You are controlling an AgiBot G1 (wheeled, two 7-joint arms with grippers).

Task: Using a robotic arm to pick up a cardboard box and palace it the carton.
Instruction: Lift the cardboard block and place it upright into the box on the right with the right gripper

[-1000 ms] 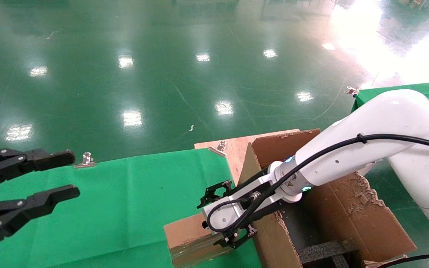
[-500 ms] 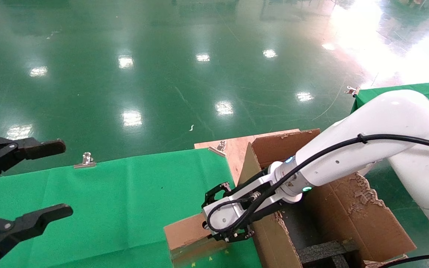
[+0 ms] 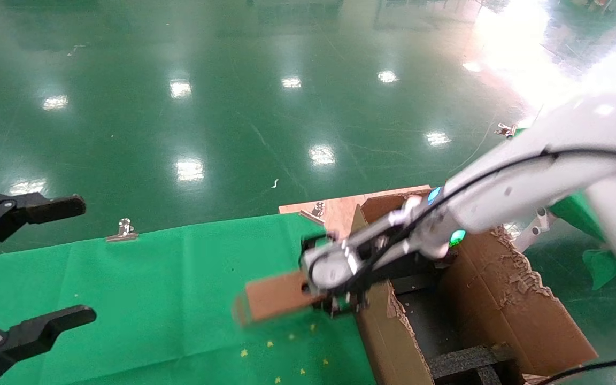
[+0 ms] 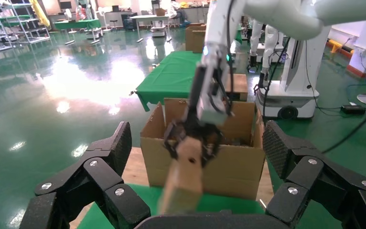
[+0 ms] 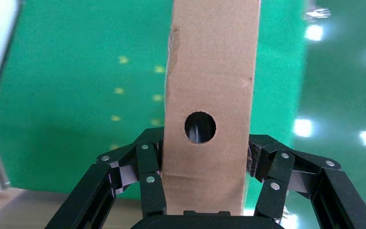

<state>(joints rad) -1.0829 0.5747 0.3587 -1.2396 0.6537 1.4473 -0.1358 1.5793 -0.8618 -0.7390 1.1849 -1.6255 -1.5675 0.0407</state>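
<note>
While one carton point(image 3: 500, 299) waits, right end effector point(image 3: 335, 289) clamps one cardboard box point(image 3: 273, 295) (airborne).

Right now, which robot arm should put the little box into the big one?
The right one. Its end effector is shut on the cardboard box, lifted beside the carton. The left end effector hangs open and empty, far across the green cloth.

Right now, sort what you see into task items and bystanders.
Job:
right gripper, shut on the cardboard box
carton, foam blocks inside

Lying about:
left gripper, open, parked left
green cloth
metal clips
</note>
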